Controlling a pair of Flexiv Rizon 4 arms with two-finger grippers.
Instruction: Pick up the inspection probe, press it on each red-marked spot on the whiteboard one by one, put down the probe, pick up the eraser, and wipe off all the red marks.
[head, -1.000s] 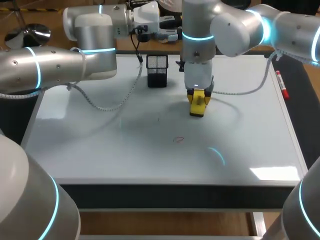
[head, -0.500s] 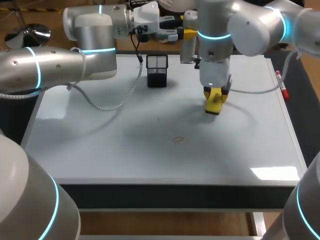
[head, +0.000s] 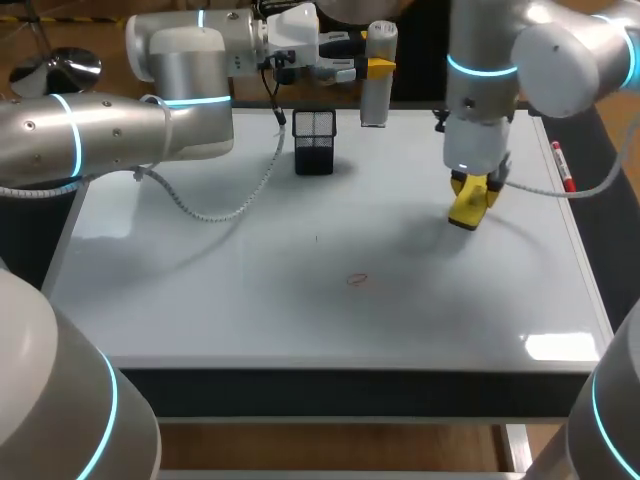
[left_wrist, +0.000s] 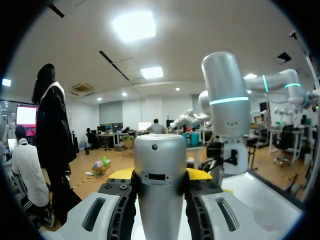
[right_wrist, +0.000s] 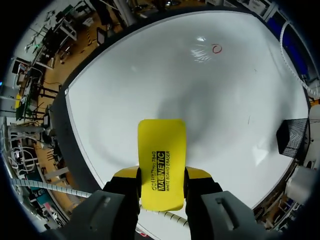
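The right gripper (right_wrist: 161, 182) is clamped on one end of the yellow eraser (right_wrist: 161, 147), low over the right part of the whiteboard (head: 230, 310) and well apart from the red mark (head: 357, 280) near its middle. Pressed down tilted, the eraser could pivot between the fingers and skim past the mark. The left gripper (left_wrist: 160, 175), closed on the probe (left_wrist: 160, 150) beyond the far edge, looks unlikely to interfere.

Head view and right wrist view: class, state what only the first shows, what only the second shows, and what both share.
Only the head view: the left gripper shut on the probe at the far edge of the whiteboard, and a red pen along its right edge. Only the right wrist view: the printed face of the eraser, with the fingers of the right gripper against both its sides. Both: eraser, red mark, black mesh holder, whiteboard.
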